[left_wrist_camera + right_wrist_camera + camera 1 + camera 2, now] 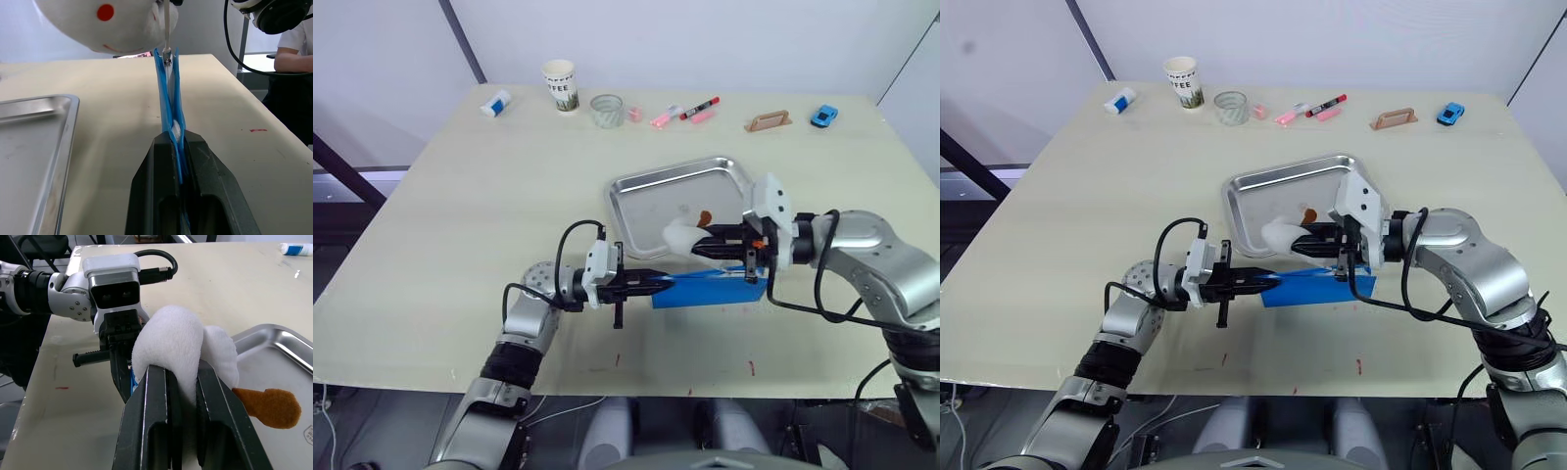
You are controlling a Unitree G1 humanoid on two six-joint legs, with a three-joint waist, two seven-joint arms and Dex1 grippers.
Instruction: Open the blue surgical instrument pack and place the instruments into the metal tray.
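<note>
The blue surgical instrument pack [710, 289] stands on edge at the table's [460, 225] near side, just before the metal tray [651, 196], long axis left-right; the left gripper [651, 284] pinches its left end; the right gripper [705, 245] clamps a white plush toy [680, 235] over the tray's near rim.

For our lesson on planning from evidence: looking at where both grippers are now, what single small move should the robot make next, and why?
Probably keep hold of the white plush toy and draw it along the pack's zipper. The right gripper is shut on the toy, which hangs over the tray's near rim, while the left gripper pinches an edge of the blue surgical instrument pack. Opening the pack likely needs the right gripper to keep holding the toy, since it pulls the zipper.
</note>
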